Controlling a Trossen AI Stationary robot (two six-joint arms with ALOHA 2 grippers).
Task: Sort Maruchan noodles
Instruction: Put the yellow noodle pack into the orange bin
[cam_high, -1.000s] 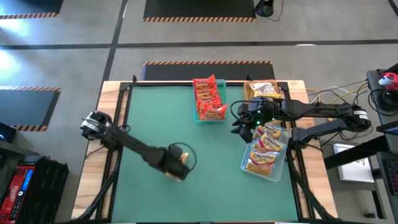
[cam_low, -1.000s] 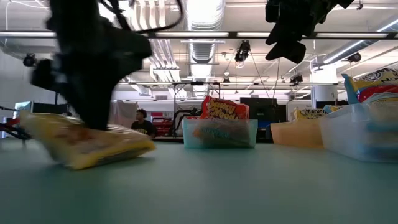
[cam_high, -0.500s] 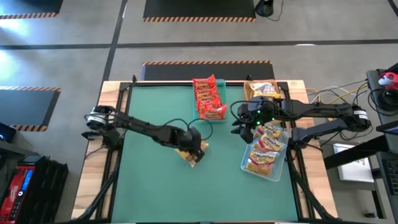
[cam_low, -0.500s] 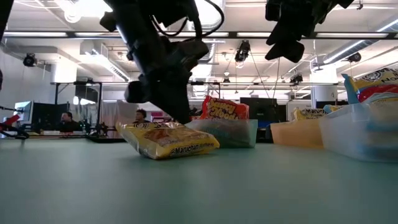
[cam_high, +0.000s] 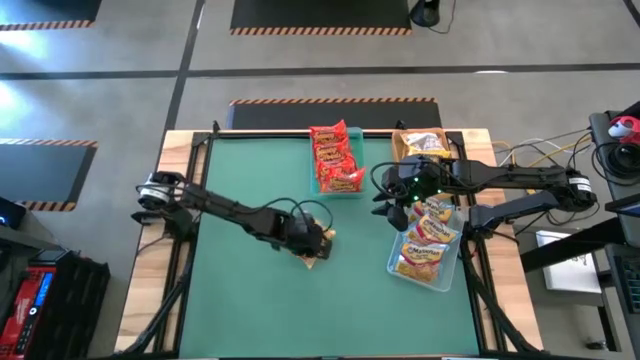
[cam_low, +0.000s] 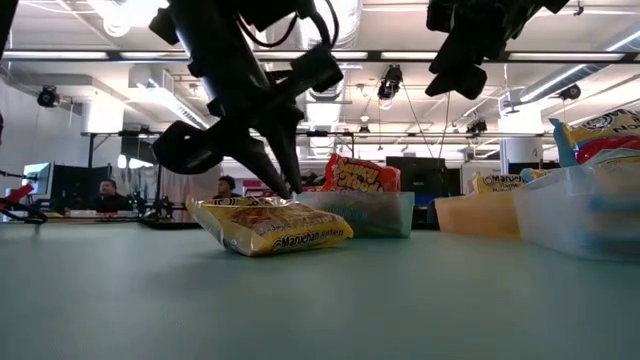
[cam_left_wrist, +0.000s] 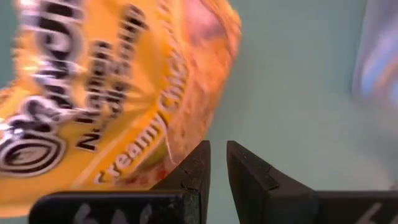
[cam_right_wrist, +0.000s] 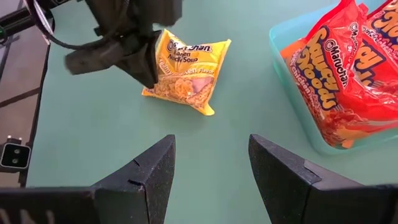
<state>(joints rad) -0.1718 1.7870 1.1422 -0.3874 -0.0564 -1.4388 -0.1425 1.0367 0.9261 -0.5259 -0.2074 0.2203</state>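
One yellow packet (cam_high: 316, 247) lay on the green mat (cam_high: 240, 290) under the left gripper (cam_high: 312, 240).

The left gripper's fingers (cam_left_wrist: 198, 167) were pinched together at the packet's edge, its arm stretched low across the mat from the left side. The right gripper (cam_high: 386, 205) hung raised and spread, holding nothing, between the teal tray (cam_high: 322, 188) of red packets (cam_high: 336, 157) and the clear tray (cam_high: 398, 268).

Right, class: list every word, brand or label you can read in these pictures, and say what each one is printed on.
"Maruchan": on the yellow packet lying on the table, by the left gripper.
"Creamy Chicken": on the same packet, left wrist view.
"Maruchan": on the red packets in the teal tray.
"Maruchan", partly cut off: on the packet in the tan tray.
Smaller print on all packets is too blurred to read.
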